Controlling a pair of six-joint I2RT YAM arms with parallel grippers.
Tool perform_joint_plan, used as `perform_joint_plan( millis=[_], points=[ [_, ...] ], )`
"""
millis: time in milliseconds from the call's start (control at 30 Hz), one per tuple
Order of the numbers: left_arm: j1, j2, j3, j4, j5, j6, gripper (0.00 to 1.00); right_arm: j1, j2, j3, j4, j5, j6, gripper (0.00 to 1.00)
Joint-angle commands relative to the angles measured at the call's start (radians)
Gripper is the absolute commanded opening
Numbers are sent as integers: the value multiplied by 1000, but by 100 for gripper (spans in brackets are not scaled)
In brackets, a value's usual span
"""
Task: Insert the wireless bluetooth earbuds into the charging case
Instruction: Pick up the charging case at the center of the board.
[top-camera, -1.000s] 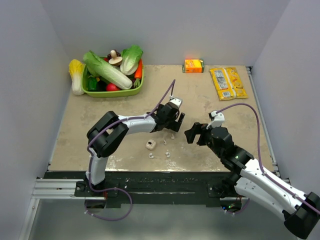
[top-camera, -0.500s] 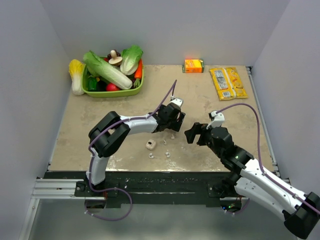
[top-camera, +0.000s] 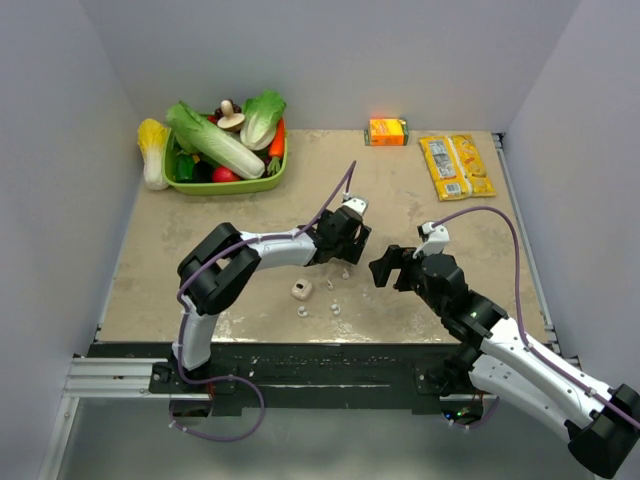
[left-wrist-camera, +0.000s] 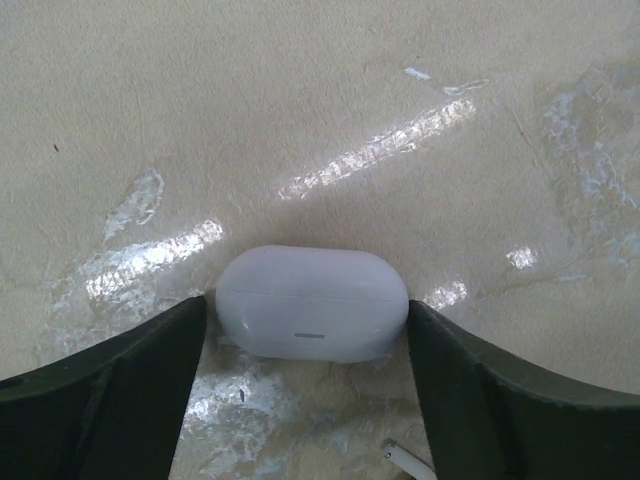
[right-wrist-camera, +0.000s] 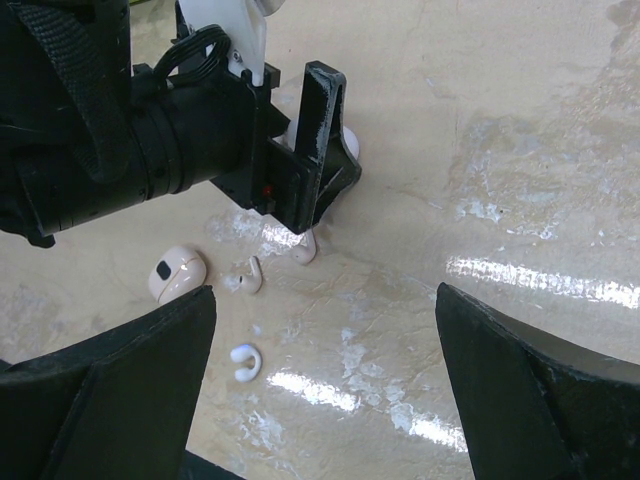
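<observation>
The charging case (left-wrist-camera: 312, 303), a white oval pebble, lies closed on the table between the fingers of my left gripper (left-wrist-camera: 308, 322). The jaws are open. The right finger (left-wrist-camera: 500, 390) touches the case and the left finger (left-wrist-camera: 120, 390) is a hair off it. In the top view the left gripper (top-camera: 349, 247) is at mid-table. Tiny pale earbuds lie loose just in front of it: one (right-wrist-camera: 305, 248) under the left gripper, one (right-wrist-camera: 250, 275) beside it, and two (right-wrist-camera: 243, 362) nearer. My right gripper (right-wrist-camera: 325, 300) hovers open and empty to the right (top-camera: 385, 268).
A small pinkish pod (right-wrist-camera: 177, 275) with a dark spot lies left of the earbuds. A green basket (top-camera: 190, 185) of vegetables stands at the back left. An orange box (top-camera: 387, 131) and a yellow packet (top-camera: 456, 165) lie at the back right. Walls enclose the table.
My left gripper has stayed in place, over the case. The right arm has not moved.
</observation>
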Motion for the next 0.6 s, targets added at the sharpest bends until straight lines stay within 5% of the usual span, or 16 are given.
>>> perform_joint_plan(
  millis=[0, 167, 233, 400, 567],
  points=[
    [-9, 36, 17, -63, -4, 53, 79, 4, -8, -6, 22, 13, 5, 94],
    [-12, 41, 11, -69, 9, 57, 65, 4, -8, -5, 18, 15, 4, 94],
    [-12, 35, -3, -62, 19, 60, 52, 4, -7, -5, 18, 15, 4, 94],
    [-12, -43, -75, 38, 26, 67, 0, 4, -7, 17, -1, 13, 8, 94],
    [-12, -227, -250, 305, 26, 79, 0, 4, -14, 95, -60, 12, 8, 94]
  ],
)
